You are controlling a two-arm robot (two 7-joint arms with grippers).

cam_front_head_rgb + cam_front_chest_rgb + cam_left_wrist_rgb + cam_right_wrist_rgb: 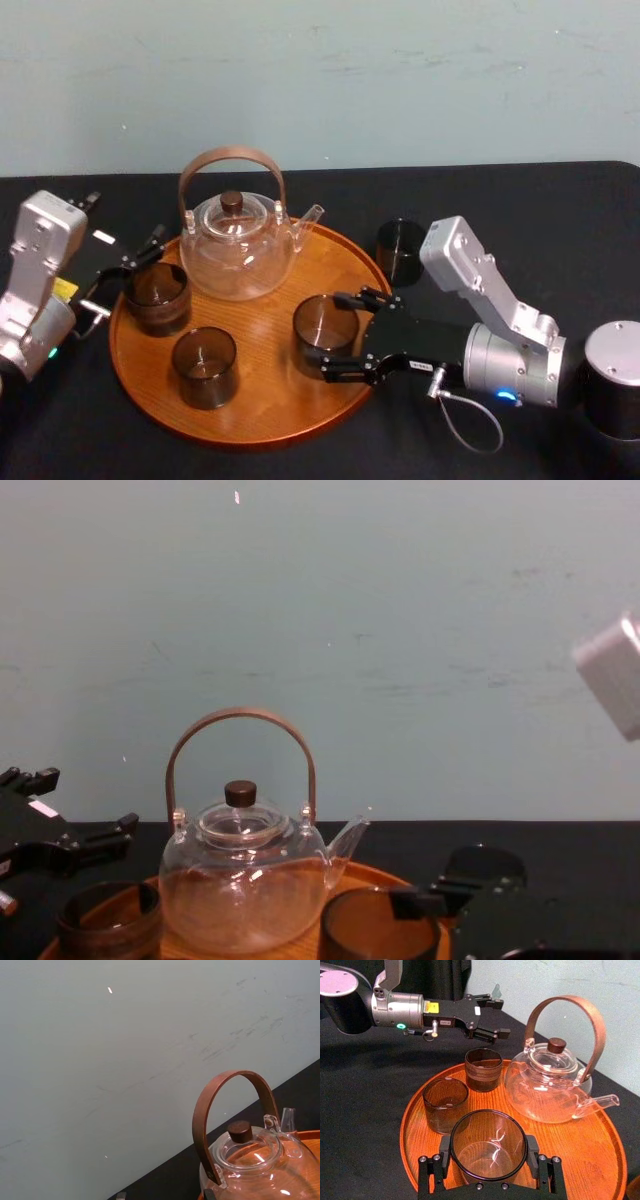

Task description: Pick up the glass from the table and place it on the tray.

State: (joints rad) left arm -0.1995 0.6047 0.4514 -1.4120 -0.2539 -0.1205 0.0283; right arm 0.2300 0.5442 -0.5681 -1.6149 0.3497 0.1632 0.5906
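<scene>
A smoky glass point(325, 333) is held upright just above the right side of the round wooden tray point(260, 425). My right gripper point(330, 336) reaches in from the right and is shut on it, one finger pressed to each side. In the right wrist view the glass point(489, 1152) sits between the black fingers point(445, 1147) with its base just above the wood. Another dark glass point(401, 251) stands on the black table point(560, 210), just off the tray's right rim. My left gripper point(125, 272) is open at the tray's left edge, beside a glass point(157, 297).
A clear glass teapot point(238, 250) with a brown hoop handle stands at the back of the tray. A third glass point(204, 366) stands at the tray's front left. A grey-topped dark cylinder point(612, 380) is at the far right.
</scene>
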